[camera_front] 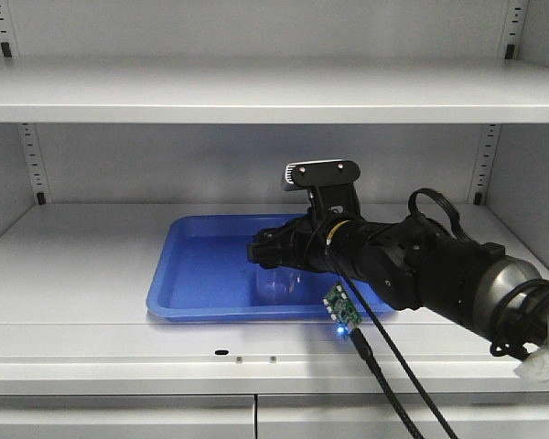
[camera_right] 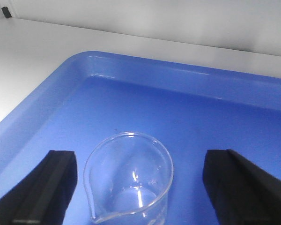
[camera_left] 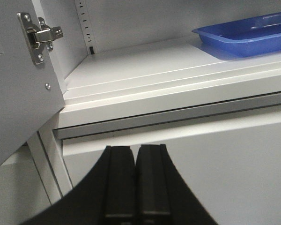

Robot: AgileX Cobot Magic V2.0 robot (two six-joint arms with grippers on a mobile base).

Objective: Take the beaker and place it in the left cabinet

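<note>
One beaker (camera_right: 129,180), clear glass, upright. One blue tray (camera_front: 201,274). One left cabinet (camera_front: 256,91), two shelves in view. One door hinge (camera_left: 37,35) on the cabinet door. Two grippers: right gripper (camera_right: 140,187), left gripper (camera_left: 135,180). One small green circuit board (camera_front: 342,309) with a lit blue light.

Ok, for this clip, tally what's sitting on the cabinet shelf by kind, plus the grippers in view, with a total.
Clear glass beaker: 1, standing upright in the tray
Blue tray: 1, on the middle shelf of the cabinet
Grippers: 2, right gripper open around the beaker, left gripper shut below the shelf edge
Total: 4
</note>
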